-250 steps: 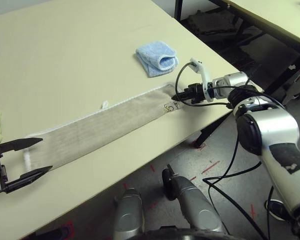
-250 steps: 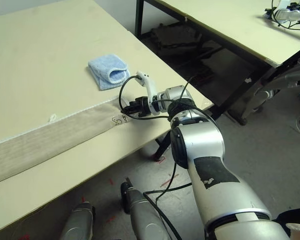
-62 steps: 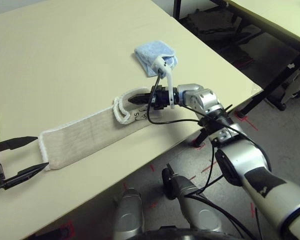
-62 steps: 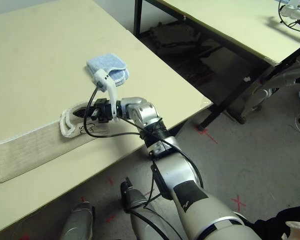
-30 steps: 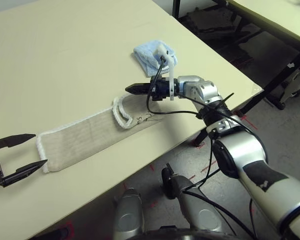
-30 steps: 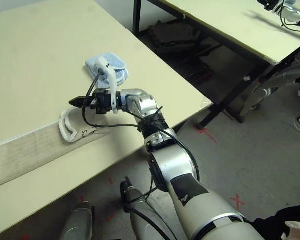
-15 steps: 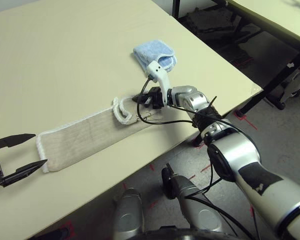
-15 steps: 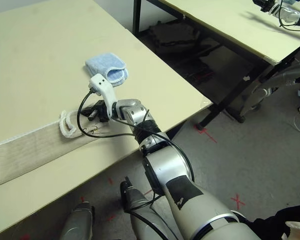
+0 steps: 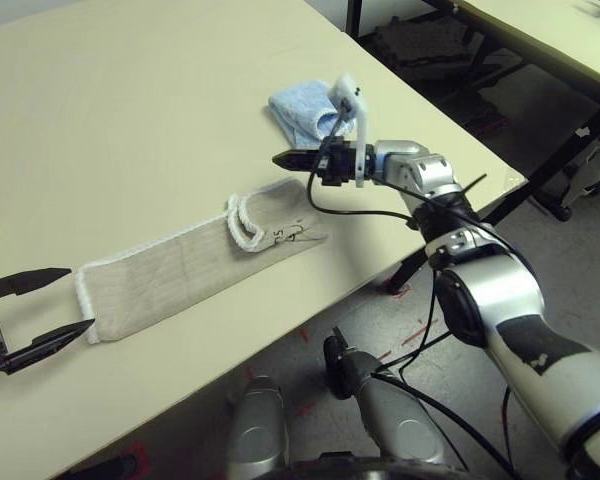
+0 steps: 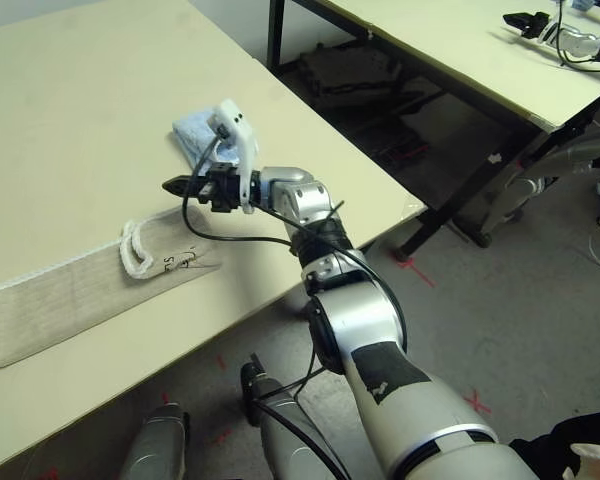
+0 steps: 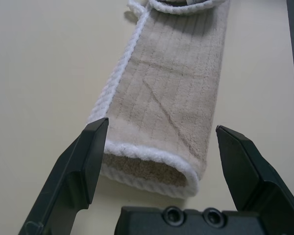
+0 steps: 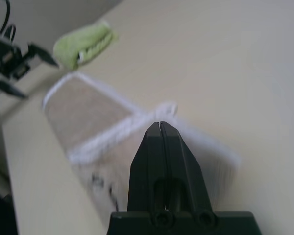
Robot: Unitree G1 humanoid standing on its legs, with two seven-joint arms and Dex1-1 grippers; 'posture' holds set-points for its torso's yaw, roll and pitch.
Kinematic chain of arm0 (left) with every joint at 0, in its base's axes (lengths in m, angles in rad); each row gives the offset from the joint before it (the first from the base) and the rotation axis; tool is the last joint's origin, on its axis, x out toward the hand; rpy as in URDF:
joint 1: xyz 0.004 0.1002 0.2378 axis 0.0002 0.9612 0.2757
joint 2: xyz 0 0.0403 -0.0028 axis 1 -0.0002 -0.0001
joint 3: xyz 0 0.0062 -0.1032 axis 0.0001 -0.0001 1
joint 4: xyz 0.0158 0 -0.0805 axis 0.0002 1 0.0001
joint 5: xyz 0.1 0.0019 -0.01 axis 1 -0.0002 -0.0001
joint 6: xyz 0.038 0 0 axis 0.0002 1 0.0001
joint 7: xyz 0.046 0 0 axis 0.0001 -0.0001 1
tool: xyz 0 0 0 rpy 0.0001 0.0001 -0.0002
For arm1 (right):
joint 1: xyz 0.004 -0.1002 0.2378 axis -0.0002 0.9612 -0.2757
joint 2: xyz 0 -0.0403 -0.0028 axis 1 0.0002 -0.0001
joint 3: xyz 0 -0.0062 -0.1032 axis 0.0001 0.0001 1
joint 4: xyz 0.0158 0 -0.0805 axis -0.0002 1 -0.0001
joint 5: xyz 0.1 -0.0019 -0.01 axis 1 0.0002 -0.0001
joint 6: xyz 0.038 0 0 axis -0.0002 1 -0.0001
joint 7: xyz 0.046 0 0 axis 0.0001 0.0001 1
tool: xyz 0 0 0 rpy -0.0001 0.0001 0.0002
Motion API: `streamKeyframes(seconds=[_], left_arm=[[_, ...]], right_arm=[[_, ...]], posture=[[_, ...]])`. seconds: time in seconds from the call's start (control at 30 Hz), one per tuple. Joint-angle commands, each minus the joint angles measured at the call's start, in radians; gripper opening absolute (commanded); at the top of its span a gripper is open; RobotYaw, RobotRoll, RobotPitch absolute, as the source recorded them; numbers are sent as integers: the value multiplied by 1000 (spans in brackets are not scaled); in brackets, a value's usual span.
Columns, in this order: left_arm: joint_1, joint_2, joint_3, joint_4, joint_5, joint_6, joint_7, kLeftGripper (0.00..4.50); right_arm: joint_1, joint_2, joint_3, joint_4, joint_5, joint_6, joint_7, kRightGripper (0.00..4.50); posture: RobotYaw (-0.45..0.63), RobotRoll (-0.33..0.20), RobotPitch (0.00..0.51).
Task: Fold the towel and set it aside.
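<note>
Beige towel (image 9: 170,275) lay folded on tabletop (image 9: 130,120); right end effector (image 9: 283,159) hovered above it, closed and empty; left end effector (image 9: 40,315) gaped at its end.

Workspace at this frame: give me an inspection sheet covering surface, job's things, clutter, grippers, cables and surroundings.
Surface: cream table, bare apart from cloths.
Job's things: beige towel lies as a long strip near the front edge, its right end folded back, logo showing.
Clutter: small blue towel behind the right arm; green towel at the far left.
Grippers: left gripper open, at the towel's left end; right gripper shut, empty, above the table.
Cables: black cable looping from the right wrist.
Surroundings: second table to the right; grey floor with red marks.
</note>
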Motion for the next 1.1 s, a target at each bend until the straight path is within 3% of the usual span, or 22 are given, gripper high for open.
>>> streamKeyframes(seconds=[0.03, 0.37, 0.6, 0.7, 0.93, 1.07, 1.1], left_arm=[[5, 1, -5, 15, 5, -1, -5, 4500], [14, 4, 12, 15, 4, 0, -5, 4500], [32, 6, 29, 17, 1, 2, -5, 4500], [37, 10, 37, 17, -4, 7, -8, 4500], [40, 12, 52, 32, -1, 24, -1, 4500], [40, 20, 53, 65, 8, 53, 18, 4500], [38, 28, 53, 78, 9, 85, 39, 4500]], right_arm=[[49, 6, 44, -39, -13, -10, 26, 40], [95, 31, 102, 16, -68, -95, -1, 40], [36, 5, 73, 55, -54, -99, 12, 40], [8, -19, 60, 64, -38, -109, 53, 658], [37, -85, 32, 39, 39, -334, 324, 3125], [57, -141, 94, 73, 138, -437, 385, 4474], [58, -156, 123, 90, 156, -471, 385, 4474]], posture=[[19, 0, 242], [24, 0, 241], [26, 0, 242], [26, 0, 242], [22, 0, 242], [19, 0, 244], [19, 0, 244]])
